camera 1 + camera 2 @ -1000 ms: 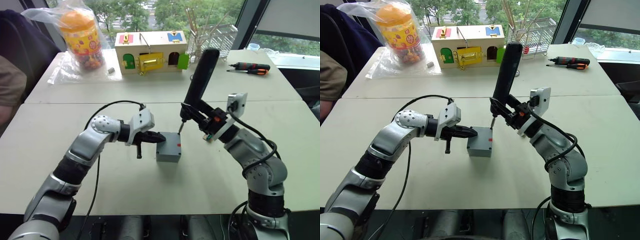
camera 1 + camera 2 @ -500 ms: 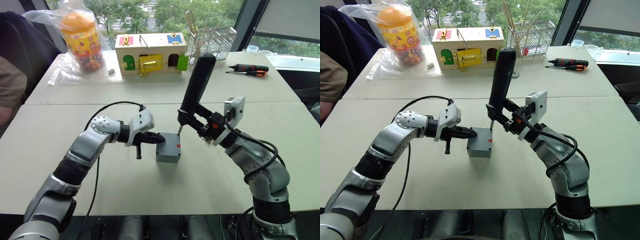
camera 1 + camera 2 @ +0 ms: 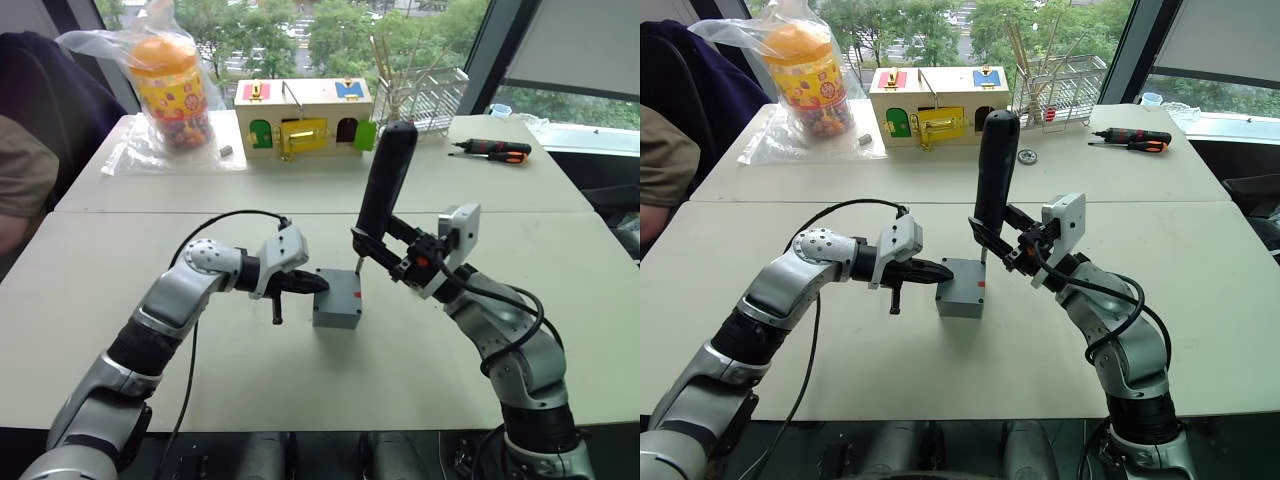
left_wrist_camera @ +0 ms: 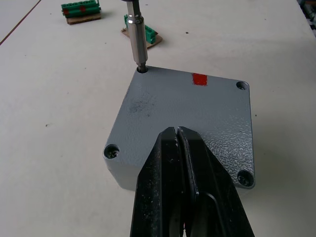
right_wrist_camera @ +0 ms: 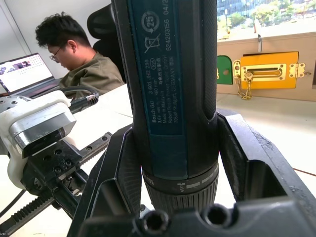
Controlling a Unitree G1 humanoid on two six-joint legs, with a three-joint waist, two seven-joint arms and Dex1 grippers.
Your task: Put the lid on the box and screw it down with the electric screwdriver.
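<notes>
Gripping the electric screwdriver point(image 3: 385, 185), labelled Bosch, the right gripper point(image 3: 392, 258) seats its bit in the lid's point(image 4: 182, 116) corner hole; left gripper point(image 4: 181, 148), fingers together, presses the lid.

Left end effector point(image 3: 930, 271): we see it pressed against the box point(image 3: 961, 288).
Right end effector point(image 3: 1002, 243): clamps the upright screwdriver point(image 3: 994, 172) over the box.
</notes>
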